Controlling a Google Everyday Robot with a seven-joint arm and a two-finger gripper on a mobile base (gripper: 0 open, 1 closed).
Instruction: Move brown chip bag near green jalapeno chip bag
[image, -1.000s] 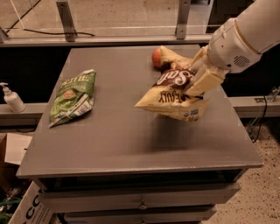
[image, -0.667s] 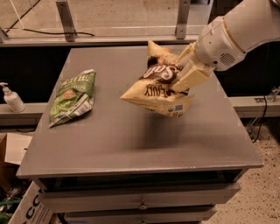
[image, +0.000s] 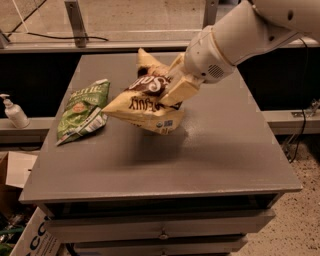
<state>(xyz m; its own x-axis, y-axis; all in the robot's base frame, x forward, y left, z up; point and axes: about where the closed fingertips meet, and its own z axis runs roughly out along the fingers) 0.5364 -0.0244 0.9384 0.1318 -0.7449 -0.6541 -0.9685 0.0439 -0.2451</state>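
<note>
A grey table fills most of the view, seen from above its front edge. Nearest the camera is its front face, with a shallow drawer (image: 160, 227) and a small round knob. Low on the left are an open brown cardboard box (image: 15, 172) and the corner of a white box with dark lettering (image: 37, 237). On the right is a pale speckled floor (image: 302, 220).

The tabletop (image: 220, 160) is flat, matte and grey, with a soft sheen. On its left side lies the green jalapeno chip bag (image: 82, 112), flat and crinkled, with white lettering, a small orange-red emblem and a white label patch.

Just to its right, over the middle of the table, is the brown chip bag (image: 142, 107). It is puffy and creased, dark brown in the centre with white lettering and cream-yellow ends. It hangs tilted above the tabletop with a blurred shadow beneath it, and its left corner comes close to the green bag.

The gripper (image: 175, 92) is clamped on the brown bag's upper right part, one cream, blocky finger (image: 181, 89) pressed flat against it. The smooth white arm (image: 240, 35) reaches in from the upper right.

On a grey ledge left of the table stands a white pump bottle (image: 15, 112). Beyond the far edge is a metal rail with upright posts (image: 75, 22), and a dark cable (image: 60, 36) lies along a pale floor.
</note>
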